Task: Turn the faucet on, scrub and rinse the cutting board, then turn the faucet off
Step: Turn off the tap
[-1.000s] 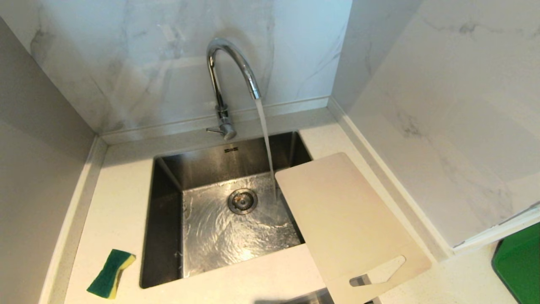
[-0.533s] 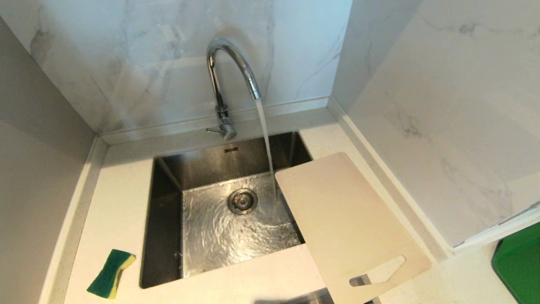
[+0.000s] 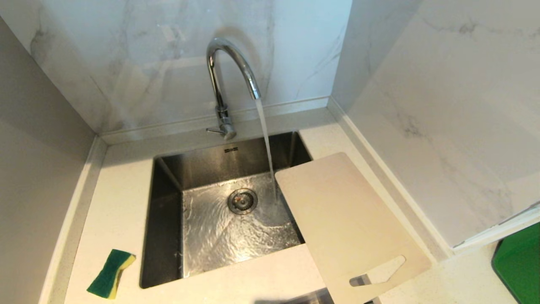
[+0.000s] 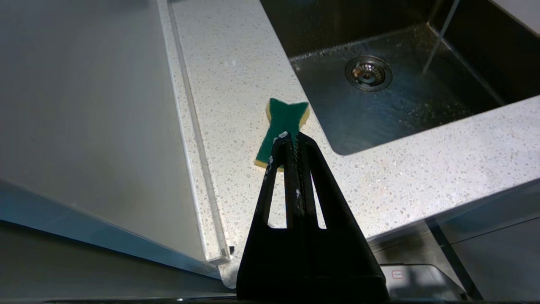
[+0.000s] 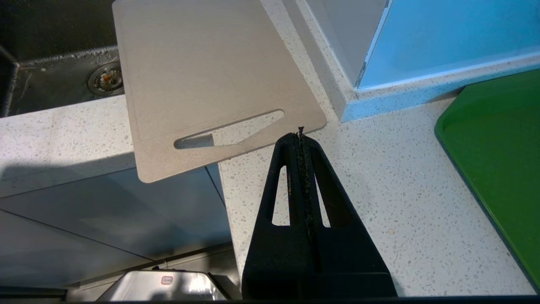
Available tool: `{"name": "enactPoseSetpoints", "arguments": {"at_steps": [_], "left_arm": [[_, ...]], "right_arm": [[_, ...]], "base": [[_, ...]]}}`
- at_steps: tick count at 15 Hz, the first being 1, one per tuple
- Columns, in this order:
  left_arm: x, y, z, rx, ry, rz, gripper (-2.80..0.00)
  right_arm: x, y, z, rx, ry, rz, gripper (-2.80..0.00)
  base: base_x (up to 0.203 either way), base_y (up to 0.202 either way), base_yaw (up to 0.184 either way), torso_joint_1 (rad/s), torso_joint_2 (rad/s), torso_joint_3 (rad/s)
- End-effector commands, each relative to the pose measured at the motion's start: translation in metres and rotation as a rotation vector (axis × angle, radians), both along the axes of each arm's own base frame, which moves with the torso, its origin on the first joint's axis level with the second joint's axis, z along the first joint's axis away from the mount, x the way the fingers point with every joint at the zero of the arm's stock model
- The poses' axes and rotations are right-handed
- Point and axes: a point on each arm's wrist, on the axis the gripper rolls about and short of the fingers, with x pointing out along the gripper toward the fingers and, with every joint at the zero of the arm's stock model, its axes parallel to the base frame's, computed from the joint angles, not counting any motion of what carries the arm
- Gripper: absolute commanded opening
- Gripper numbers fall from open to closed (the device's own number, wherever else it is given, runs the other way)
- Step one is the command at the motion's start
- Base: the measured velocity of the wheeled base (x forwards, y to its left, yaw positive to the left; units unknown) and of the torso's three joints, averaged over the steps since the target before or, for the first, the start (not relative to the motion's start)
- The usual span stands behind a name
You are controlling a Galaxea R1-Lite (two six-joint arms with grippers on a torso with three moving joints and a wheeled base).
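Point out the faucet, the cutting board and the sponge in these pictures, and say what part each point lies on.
faucet (image 3: 216, 86): head view, on the upright chrome stem.
cutting board (image 3: 341, 211): head view, on the flat beige middle.
sponge (image 3: 110, 273): head view, on the green scouring face.

A green and yellow sponge (image 3: 111, 273) lies flat on the speckled white counter (image 3: 118, 211), just beside the left rim of the steel sink (image 3: 164, 219), and its green face is up in the left wrist view (image 4: 282, 126). The sink basin holds a round drain (image 3: 242, 201) near its middle, with rippled water spread across the floor around it. At the far right a green slab (image 3: 519, 266) rests on the counter, well apart from the sink, below the marble wall (image 3: 443, 105) that closes the corner.
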Motion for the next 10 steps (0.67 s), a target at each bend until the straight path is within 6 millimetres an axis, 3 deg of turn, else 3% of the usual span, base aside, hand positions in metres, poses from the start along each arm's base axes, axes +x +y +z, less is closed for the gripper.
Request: {"name": "enactPoseSetpoints", "arguments": {"at_steps": [1,5,10], "left_arm": [[0.000,0.000,0.000,-0.003,0.001,-0.001,-2.80],[0.000,0.000,0.000,0.031,-0.002,-0.012,-2.80],[-0.015,-0.003,0.037,0.235,-0.071,-0.129,-2.80]], "right_arm": [[0.000,0.000,0.000,0.000,0.001,0.001,-2.80],[0.000,0.000,0.000,0.000,0.001,0.001,-2.80],[0.000,0.000,0.000,0.000,0.001,0.001,-2.80]], "base": [[0.000,0.000,0.000,0.000,0.00,0.000],[0.000,0.000,0.000,0.000,0.00,0.000],[0.000,0.000,0.000,0.000,0.00,0.000]]}}
